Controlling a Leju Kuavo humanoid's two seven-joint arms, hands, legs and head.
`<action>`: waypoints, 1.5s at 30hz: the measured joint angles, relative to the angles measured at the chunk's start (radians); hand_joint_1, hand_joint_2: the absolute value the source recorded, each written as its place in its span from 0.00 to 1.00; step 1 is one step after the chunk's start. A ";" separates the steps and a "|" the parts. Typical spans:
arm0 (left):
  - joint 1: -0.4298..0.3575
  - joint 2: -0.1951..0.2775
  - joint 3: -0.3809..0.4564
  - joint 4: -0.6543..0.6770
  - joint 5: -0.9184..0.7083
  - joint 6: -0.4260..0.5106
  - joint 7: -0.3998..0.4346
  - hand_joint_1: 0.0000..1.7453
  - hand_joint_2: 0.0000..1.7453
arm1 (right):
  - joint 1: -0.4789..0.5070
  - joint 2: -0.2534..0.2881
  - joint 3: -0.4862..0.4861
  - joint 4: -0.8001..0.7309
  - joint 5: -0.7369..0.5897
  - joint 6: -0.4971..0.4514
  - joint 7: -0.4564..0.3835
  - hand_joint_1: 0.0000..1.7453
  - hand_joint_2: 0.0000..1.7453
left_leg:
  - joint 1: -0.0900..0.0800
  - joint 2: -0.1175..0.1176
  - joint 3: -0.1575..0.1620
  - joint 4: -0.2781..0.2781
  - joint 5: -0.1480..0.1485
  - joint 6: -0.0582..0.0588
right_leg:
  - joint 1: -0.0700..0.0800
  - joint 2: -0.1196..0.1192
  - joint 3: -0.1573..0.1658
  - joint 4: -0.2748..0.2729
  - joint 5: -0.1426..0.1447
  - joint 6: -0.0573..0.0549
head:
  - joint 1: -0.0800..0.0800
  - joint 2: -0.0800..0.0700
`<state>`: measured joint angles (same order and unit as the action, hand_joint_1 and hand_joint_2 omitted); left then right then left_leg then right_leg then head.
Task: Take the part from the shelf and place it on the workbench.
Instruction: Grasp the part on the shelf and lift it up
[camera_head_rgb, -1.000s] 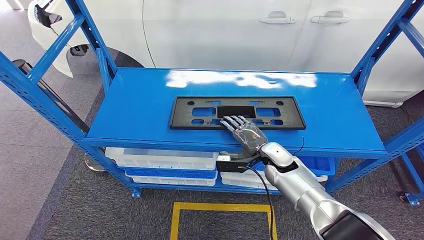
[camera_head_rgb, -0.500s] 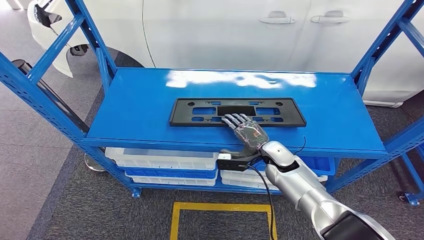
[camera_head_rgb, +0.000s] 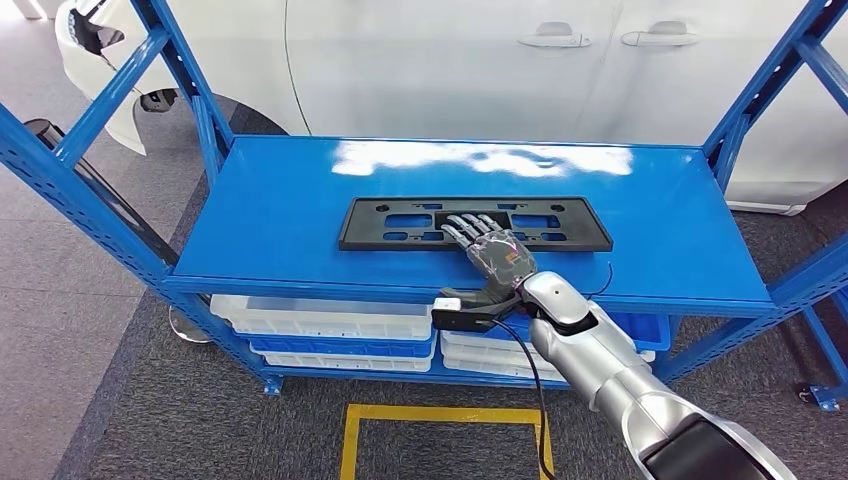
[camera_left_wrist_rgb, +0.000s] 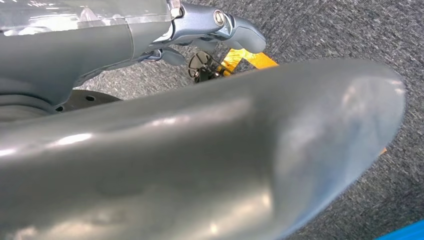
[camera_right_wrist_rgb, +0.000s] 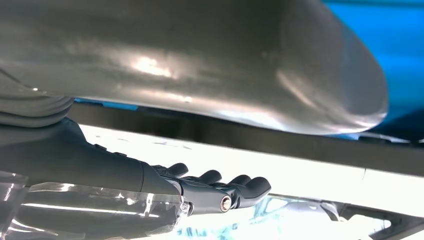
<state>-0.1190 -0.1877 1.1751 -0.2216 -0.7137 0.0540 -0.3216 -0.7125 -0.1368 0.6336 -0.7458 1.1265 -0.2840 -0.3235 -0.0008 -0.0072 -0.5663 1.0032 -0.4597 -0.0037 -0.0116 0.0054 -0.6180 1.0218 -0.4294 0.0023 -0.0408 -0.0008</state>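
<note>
**Flat part, shallow purchase: where the pick could fail**

Although the right hand is laid over the black part, no grasp can be confirmed: the fingers are stretched flat across the part's near long edge, with nothing seen curled beneath it, so the hand is judged to be resting on the part with nothing gripped. The part lies flat on the blue shelf, roughly midway between the shelf's side edges and somewhat nearer its front edge than its back edge.

Several risks can be named. Since the part is thin and flush with the shelf, the fingertips may be dragged over it without an edge being caught, and it may simply be pushed toward the back edge. If one long edge alone is caught, the wide part could be tipped or swung, and struck against the blue uprights on withdrawal. A weak hold might be lost over the front edge, above the white bins on the lower level.

The left hand is seen above grey carpet with fingers curled in and nothing held.
</note>
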 joint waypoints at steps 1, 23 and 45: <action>0.000 0.000 0.000 0.000 0.000 0.000 0.000 0.00 0.00 | -0.004 0.002 0.000 0.000 0.000 0.002 -0.002 0.00 0.00 | 0.000 0.000 0.000 0.000 0.000 0.000 | 0.000 0.000 0.000 0.000 0.000 0.000 | 0.000 0.000; -0.002 -0.002 -0.002 0.000 -0.005 0.002 0.006 0.00 0.00 | -0.051 0.066 0.000 0.050 -0.003 -0.003 0.003 0.00 0.00 | 0.000 0.000 0.000 0.000 0.000 0.000 | 0.000 0.000 0.000 0.000 0.000 0.000 | 0.000 0.000; -0.009 -0.004 -0.012 0.000 -0.010 0.004 0.018 0.00 0.00 | -0.108 0.110 -0.006 0.171 0.006 -0.017 0.024 0.00 1.00 | 0.000 0.000 0.000 0.000 0.000 0.000 | 0.000 0.000 0.000 0.000 0.000 0.000 | 0.000 0.000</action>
<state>-0.1282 -0.1918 1.1632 -0.2216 -0.7242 0.0580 -0.3040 -0.8208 -0.0267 0.6271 -0.5747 1.1320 -0.3008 -0.2991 -0.0009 -0.0072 -0.5663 1.0034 -0.4597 -0.0038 -0.0116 0.0054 -0.6181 1.0217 -0.4294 0.0023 -0.0408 -0.0008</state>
